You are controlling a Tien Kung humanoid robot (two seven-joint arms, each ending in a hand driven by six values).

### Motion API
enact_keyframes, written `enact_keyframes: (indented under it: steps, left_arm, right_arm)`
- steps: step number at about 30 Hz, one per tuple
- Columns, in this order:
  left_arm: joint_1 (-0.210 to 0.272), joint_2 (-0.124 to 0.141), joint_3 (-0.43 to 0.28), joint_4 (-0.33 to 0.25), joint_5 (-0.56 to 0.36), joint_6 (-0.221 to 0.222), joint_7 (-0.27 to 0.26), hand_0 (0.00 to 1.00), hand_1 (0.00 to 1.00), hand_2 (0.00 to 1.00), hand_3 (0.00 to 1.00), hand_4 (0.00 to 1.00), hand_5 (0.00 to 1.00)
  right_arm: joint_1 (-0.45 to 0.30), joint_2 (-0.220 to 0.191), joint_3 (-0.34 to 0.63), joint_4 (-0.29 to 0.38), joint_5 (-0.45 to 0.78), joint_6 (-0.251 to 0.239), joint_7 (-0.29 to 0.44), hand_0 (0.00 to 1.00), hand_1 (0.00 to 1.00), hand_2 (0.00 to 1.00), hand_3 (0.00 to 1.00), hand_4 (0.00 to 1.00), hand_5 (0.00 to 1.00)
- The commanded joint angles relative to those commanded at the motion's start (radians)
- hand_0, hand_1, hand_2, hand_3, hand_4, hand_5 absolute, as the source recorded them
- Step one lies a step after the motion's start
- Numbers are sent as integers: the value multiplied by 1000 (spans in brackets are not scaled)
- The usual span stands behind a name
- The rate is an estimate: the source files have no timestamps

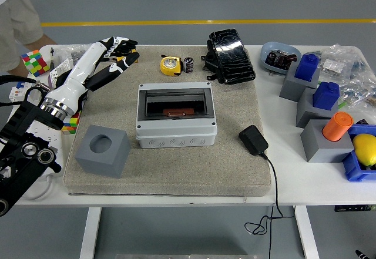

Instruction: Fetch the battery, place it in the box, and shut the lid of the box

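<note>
At bench centre, on the mat: one grey box, lid down, an orange item — I judge it the battery — showing through the lid. I hold the left hand up and left, well clear, fingers loosely spread, holding nothing. Two tape measures — one grey block.

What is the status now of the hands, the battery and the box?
Left hand open, empty, raised at table's far left. Right hand not in view. Box lid looks shut, reddish object inside. Nothing in the way.
</note>
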Motion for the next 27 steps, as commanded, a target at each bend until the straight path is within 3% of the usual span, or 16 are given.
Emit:
enact_keyframes:
  steps: [11, 17, 27]
  left_arm:
    - [69, -17, -209, 30, 27, -19, 19, 693, 755, 733, 742, 998, 998]
    - [93, -23, -257, 34, 25, -96, 70, 692, 756, 735, 743, 998, 998]
    - [140, -28, -318, 29, 1, -84, 40, 691, 755, 738, 740, 998, 998]
  right_arm:
    - [-3, -4, 6, -2, -1, 10, -5, 637, 669, 666, 547, 983, 396]
    - [3, -5, 13, 2, -10, 8, -4, 637, 669, 666, 547, 983, 395]
    - [4, -8, 18, 0, -7, 7, -8, 640, 669, 667, 547, 981, 395]
